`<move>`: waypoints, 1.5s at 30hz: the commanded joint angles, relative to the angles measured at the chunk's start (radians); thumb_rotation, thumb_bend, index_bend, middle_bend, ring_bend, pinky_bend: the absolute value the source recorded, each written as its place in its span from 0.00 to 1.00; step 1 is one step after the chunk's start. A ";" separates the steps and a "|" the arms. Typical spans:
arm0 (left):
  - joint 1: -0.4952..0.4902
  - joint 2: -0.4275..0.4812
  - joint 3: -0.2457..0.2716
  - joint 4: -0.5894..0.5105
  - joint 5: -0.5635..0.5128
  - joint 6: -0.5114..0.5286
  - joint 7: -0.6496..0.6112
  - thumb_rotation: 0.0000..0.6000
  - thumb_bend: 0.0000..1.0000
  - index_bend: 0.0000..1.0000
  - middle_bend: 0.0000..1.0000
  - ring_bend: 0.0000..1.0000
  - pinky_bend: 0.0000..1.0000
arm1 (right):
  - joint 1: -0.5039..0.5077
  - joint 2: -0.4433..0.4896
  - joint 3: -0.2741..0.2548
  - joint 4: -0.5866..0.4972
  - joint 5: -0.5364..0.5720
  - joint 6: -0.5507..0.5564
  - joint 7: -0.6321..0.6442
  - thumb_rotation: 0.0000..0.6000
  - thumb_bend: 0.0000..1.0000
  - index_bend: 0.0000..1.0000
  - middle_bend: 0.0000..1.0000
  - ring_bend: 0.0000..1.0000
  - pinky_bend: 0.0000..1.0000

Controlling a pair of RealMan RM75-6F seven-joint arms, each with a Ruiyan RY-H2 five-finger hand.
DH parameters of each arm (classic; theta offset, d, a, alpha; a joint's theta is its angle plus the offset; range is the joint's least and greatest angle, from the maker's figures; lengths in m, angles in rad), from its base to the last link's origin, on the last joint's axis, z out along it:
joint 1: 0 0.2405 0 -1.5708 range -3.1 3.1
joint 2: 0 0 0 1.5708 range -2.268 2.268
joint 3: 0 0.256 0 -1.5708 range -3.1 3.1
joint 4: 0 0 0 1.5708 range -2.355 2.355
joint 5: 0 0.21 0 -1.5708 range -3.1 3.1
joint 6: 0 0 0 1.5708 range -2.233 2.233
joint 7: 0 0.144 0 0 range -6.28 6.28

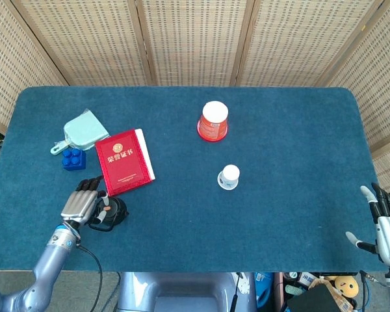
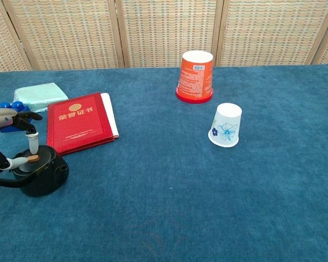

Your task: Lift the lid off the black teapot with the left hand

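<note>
The lid (image 2: pixel 31 162) is not yet lifted; it sits on the black teapot (image 2: pixel 39 173), right under the left robot hand (image 1: pixel 83 203). Two fingertips (image 2: pixel 33 143) are seen at the small orange knob (image 2: pixel 34 159), but whether it is gripped cannot be told. Lifting is left. The palm is cut off in the chest view.

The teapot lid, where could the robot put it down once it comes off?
The biggest bare patch of blue table lies to the right of the white paper cup and the orange cup. Another lies between booklet and orange cup. The left corner is crowded: left hand, blue block, mint dustpan.
</note>
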 commanded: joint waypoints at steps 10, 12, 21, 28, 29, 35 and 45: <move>-0.010 -0.031 0.007 0.021 -0.009 0.010 0.009 1.00 0.41 0.48 0.00 0.00 0.00 | 0.001 0.004 0.001 0.000 0.006 -0.006 0.012 1.00 0.00 0.00 0.00 0.00 0.00; -0.011 -0.035 0.008 0.023 -0.010 0.014 0.013 1.00 0.41 0.49 0.00 0.00 0.00 | 0.001 0.005 0.001 0.000 0.006 -0.006 0.013 1.00 0.00 0.00 0.00 0.00 0.00; -0.017 -0.045 0.010 0.020 -0.025 0.028 0.028 1.00 0.41 0.56 0.00 0.00 0.00 | 0.001 0.006 -0.001 0.000 0.004 -0.008 0.018 1.00 0.00 0.00 0.00 0.00 0.00; -0.016 -0.038 0.003 0.012 -0.013 0.040 0.017 1.00 0.41 0.58 0.00 0.00 0.00 | 0.002 0.004 -0.001 0.000 0.004 -0.008 0.016 1.00 0.00 0.00 0.00 0.00 0.00; -0.015 -0.033 0.000 0.007 -0.008 0.044 0.013 1.00 0.41 0.58 0.00 0.00 0.00 | 0.002 0.005 -0.001 0.000 0.004 -0.008 0.016 1.00 0.00 0.00 0.00 0.00 0.00; -0.009 0.002 -0.014 -0.031 0.018 0.062 -0.007 1.00 0.41 0.58 0.00 0.00 0.00 | 0.002 0.004 -0.003 -0.001 0.002 -0.009 0.012 1.00 0.00 0.00 0.00 0.00 0.00; 0.021 0.095 -0.011 -0.085 0.064 0.073 -0.063 1.00 0.41 0.58 0.00 0.00 0.00 | 0.003 0.003 -0.006 -0.003 -0.002 -0.010 0.008 1.00 0.00 0.00 0.00 0.00 0.00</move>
